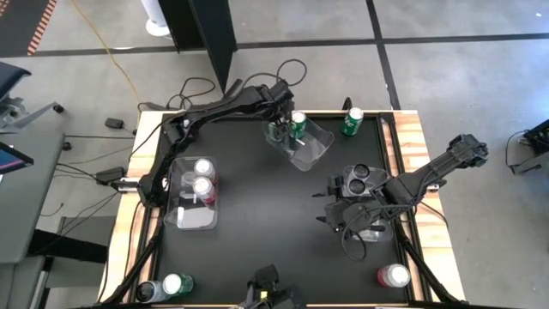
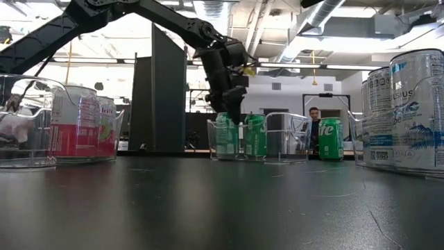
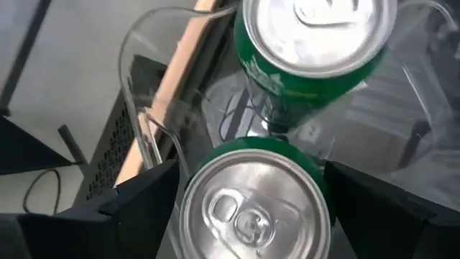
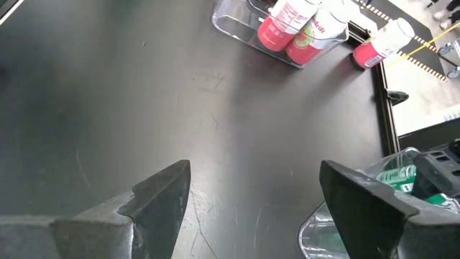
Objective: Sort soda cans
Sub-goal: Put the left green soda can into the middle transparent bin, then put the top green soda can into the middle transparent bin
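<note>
My left gripper [image 1: 279, 130] reaches into the clear bin [image 1: 313, 150] at the table's far middle and is shut on a green soda can [image 3: 251, 216]. A second green can [image 3: 309, 50] stands in that bin beside it. A third green can [image 1: 352, 122] stands on the mat near the far edge. Two red cans [image 1: 204, 178] stand in the left bin [image 1: 190, 215]. Silver-and-blue cans [image 1: 360, 178] fill the right bin. My right gripper [image 4: 251, 208] hangs open over bare mat beside the right bin, touching nothing. My left gripper pinches the green can's upper wall [image 3: 316, 180] just under its silver top, one finger [image 3: 136, 208] on each side. The fingers come from above, pointing down. The can stays upright inside the bin; whether its base rests on the bin floor cannot be told.
A red can [image 1: 393, 276] stands at the near right corner; a dark can [image 1: 147, 292] and a green one [image 1: 177, 285] lie at the near left corner. Bare black mat [image 1: 266, 223] spreads across the middle. Wooden edges [image 1: 412, 137] frame the mat.
</note>
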`<state>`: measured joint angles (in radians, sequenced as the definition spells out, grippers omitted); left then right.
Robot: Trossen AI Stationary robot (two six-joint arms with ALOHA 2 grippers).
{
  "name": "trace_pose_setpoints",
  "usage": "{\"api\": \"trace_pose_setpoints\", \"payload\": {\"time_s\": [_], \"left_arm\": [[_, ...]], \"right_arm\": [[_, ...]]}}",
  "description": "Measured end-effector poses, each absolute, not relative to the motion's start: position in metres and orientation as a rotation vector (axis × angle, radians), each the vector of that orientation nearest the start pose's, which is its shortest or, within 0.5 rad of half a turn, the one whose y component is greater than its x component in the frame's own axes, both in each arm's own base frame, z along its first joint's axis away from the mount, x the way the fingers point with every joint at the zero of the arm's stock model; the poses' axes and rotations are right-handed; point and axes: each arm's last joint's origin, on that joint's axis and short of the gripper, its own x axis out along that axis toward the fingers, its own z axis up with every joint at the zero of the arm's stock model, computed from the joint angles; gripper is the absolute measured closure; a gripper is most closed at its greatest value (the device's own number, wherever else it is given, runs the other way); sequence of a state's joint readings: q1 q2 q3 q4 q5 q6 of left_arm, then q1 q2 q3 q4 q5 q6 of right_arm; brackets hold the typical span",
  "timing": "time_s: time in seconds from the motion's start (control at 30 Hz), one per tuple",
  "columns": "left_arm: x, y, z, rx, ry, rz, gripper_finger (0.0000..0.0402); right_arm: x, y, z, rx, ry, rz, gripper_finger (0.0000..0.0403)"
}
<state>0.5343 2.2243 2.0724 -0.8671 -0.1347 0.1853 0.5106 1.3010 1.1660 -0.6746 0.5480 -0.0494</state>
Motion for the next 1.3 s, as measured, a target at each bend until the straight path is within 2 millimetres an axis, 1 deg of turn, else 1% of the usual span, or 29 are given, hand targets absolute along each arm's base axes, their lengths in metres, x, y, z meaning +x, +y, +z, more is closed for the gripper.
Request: {"api": "trace_pose_setpoints", "payload": {"time_s": [0.1, 0.27, 0.37, 0.57, 0.67, 0.8, 0.97, 1.03, 1.1, 1.2, 1.3], "left_arm": [[0.414, 0.250, 0.254, -0.034, 1.059, 0.524, 0.0061], [0.416, 0.249, 0.268, -0.020, 1.020, 0.531, 0.0061], [0.419, 0.246, 0.274, -0.005, 1.000, 0.521, 0.0061], [0.423, 0.238, 0.275, 0.023, 1.007, 0.485, 0.0061], [0.424, 0.235, 0.282, 0.027, 0.999, 0.480, 0.0061], [0.421, 0.229, 0.306, 0.031, 0.980, 0.479, 0.0061], [0.420, 0.217, 0.336, 0.056, 0.943, 0.460, 0.0061], [0.413, 0.210, 0.349, 0.082, 0.909, 0.450, 0.0061], [0.405, 0.205, 0.368, 0.093, 0.858, 0.437, 0.0061], [0.385, 0.200, 0.399, 0.080, 0.769, 0.422, 0.0061], [0.368, 0.192, 0.424, 0.068, 0.692, 0.385, 0.0061]], "right_arm": [[0.238, 0.116, 0.317, -0.456, 0.701, -0.018, 0.0074], [0.238, 0.116, 0.317, -0.458, 0.703, -0.018, 0.0074], [0.238, 0.116, 0.317, -0.458, 0.703, -0.018, 0.0074], [0.238, 0.116, 0.317, -0.454, 0.703, -0.020, 0.0074], [0.238, 0.116, 0.317, -0.452, 0.700, -0.021, 0.0074], [0.240, 0.112, 0.319, -0.457, 0.685, -0.078, 0.0074], [0.252, 0.094, 0.323, -0.435, 0.647, -0.158, 0.0074], [0.256, 0.084, 0.327, -0.422, 0.645, -0.198, 0.0074], [0.260, 0.071, 0.334, -0.399, 0.640, -0.245, 0.0074], [0.265, 0.049, 0.351, -0.354, 0.628, -0.329, 0.0074], [0.265, 0.023, 0.369, -0.281, 0.626, -0.430, 0.0074]]}}
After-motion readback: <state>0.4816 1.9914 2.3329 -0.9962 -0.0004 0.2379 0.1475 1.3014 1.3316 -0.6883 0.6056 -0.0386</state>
